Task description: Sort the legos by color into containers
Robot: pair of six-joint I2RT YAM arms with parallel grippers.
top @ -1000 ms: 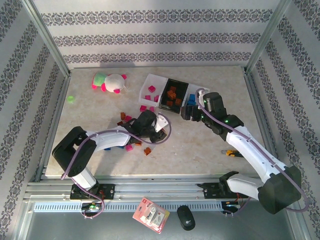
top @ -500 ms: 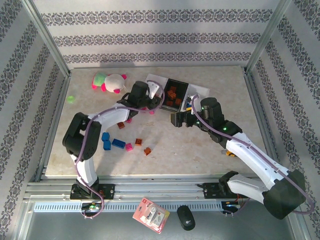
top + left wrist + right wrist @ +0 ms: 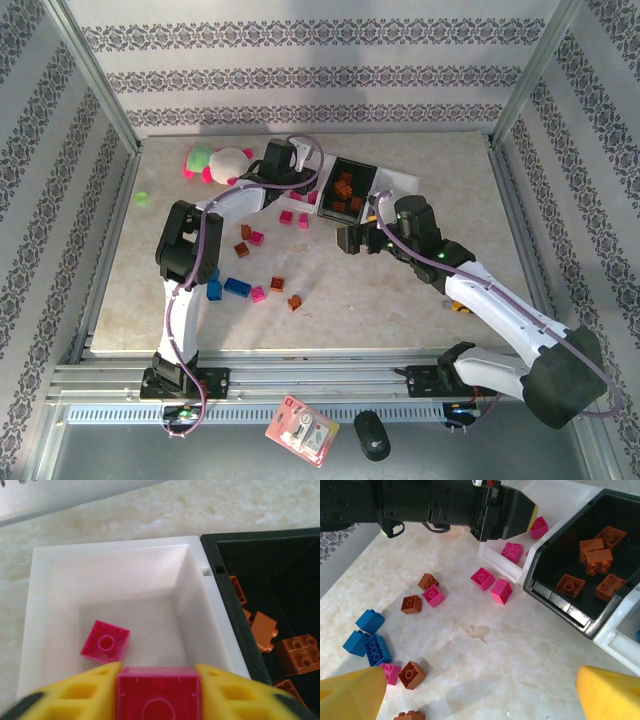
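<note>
**Pink brick over the white tray**

The left hand [image 3: 157, 674] is clamped on a pink brick [image 3: 157, 696], with one yellow finger flat against each side. It hangs over the white tray [image 3: 115, 545] near the far edge of the desk [image 3: 485, 650], where a second pink brick [image 3: 105, 641] already lies. Just beside it, the black tray [image 3: 260, 534] holds brown bricks [image 3: 300, 655].

The right hand [image 3: 480, 685] is wide apart and empty above the loose pink bricks [image 3: 482, 578], loose brown bricks [image 3: 411, 604] and blue bricks [image 3: 370, 621] toward the middle of the desk.

I judge these bricks to be light, hard and not fragile, but their plastic is smooth, so one can slip or twist. The best hold is on two flat opposite sides, not across the corners or on the studs.
</note>
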